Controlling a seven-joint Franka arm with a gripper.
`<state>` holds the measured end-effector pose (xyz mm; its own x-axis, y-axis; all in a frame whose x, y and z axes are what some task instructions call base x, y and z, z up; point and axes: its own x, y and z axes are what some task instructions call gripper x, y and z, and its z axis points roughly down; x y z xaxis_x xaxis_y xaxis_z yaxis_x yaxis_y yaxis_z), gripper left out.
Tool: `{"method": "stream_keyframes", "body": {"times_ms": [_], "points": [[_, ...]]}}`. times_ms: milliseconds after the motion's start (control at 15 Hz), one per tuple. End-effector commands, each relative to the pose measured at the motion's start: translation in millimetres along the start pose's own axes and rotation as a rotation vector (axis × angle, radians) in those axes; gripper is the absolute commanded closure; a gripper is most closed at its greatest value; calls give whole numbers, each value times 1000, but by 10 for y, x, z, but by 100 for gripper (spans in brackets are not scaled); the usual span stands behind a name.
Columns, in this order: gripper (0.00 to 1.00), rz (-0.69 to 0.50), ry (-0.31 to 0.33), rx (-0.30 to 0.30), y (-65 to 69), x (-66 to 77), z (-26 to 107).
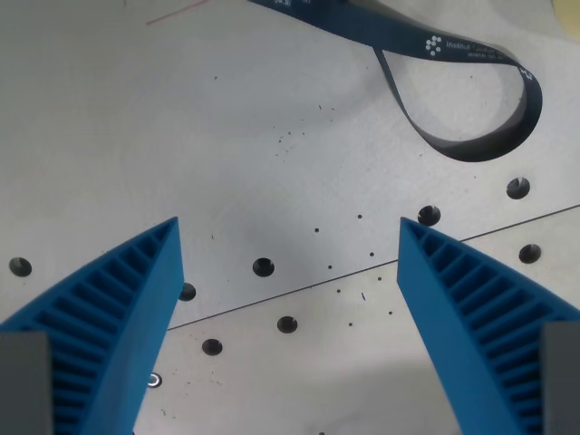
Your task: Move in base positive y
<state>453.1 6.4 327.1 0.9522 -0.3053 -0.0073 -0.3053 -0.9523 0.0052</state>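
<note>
Both blue ribbed fingers (109, 317) are spread wide here, tips well apart and nothing at all between them; the gripper (288, 237) is holding nothing, just bare metal showing in the gap. Under and between the tips runs a thin seam (362, 272) across the grey table plate (181, 136), slanting up toward the wrist view's right, with dark bolt holes (263, 266) dotted either side of it. Further out, beyond the tips toward the top right, a dark blue lanyard (471, 54) with white print lies flat, curled into a loop. No object to grab on this one: the job is a pure shift along base positive y, and this view alone can't tell me which way that runs. To do it well, I'd say hold height and wrist angle steady, leave the fingers as they are, and travel straight, staying above that lanyard.
</note>
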Motion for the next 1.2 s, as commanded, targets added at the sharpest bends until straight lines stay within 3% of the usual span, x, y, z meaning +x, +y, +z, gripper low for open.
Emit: {"method": "stream_keyframes", "body": {"times_ms": [67, 1200], "points": [[0, 0, 4, 1, -49, -33, -22], [0, 0, 4, 1, -899, -533, -18]]}}
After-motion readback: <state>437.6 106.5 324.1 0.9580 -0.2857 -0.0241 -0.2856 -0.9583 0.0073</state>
